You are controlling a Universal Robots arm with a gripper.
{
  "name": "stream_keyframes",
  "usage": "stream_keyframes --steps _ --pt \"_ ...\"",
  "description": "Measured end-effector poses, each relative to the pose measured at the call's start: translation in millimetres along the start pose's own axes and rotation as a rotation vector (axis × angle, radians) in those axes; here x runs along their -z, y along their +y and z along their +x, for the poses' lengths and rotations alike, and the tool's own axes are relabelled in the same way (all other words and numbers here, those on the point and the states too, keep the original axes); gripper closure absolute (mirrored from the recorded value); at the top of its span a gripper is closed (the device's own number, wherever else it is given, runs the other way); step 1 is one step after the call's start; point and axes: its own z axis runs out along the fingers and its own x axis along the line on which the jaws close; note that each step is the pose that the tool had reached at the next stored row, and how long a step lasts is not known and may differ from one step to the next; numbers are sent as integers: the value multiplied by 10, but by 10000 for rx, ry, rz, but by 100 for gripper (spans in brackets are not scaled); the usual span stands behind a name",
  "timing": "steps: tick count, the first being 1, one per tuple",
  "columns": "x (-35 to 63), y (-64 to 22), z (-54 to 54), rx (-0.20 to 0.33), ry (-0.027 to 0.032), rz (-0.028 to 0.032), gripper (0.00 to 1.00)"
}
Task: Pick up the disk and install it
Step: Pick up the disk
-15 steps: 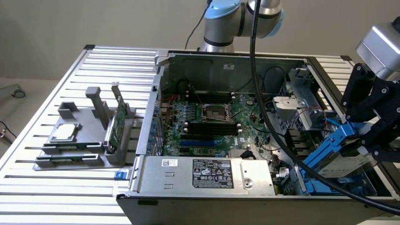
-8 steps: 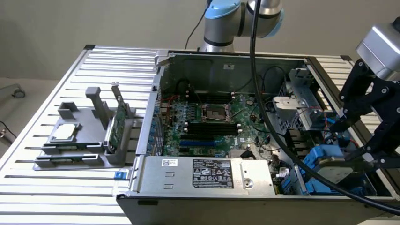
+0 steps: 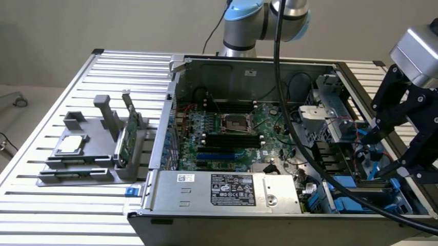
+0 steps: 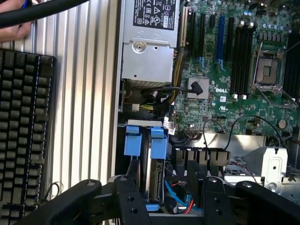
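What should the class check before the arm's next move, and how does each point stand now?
1. Gripper open: ok.
2. Gripper holding nothing: ok.
3. Disk standing in the case's bay, between the gripper's fingers: ok.
4. Disk pushed fully home: cannot tell.
5. Fingers clear of the disk: cannot tell.
6. Person's hand away from the case, by the keyboard: ok.

The white brand name "DELL" stood on the green motherboard (image 4: 236, 110), just beside a small grey heatsink (image 4: 197, 88). The power supply (image 4: 146, 56) bore a black label (image 4: 157, 11) with rows of certification marks and fine print, too small to read. In the exterior view, a white sticker (image 3: 185, 178) beside that label carried a barcode-like print, also illegible.
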Motion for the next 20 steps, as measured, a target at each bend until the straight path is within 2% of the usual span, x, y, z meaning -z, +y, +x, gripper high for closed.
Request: stream_keyframes --steps 6,8,9,12,13,14,16,20 --pt "-45 -5 6 21 -4 -2 49" --pt "-78 -12 10 40 -4 -4 62" --pt "-95 -17 12 53 -4 -6 62" --pt "-149 -41 19 107 -1 -12 80" --pt "-167 -51 22 131 0 -15 80" --pt "-185 -61 25 156 0 -17 86" --pt "-220 -81 29 216 1 -24 89" --pt "-291 -132 31 326 6 -37 89"
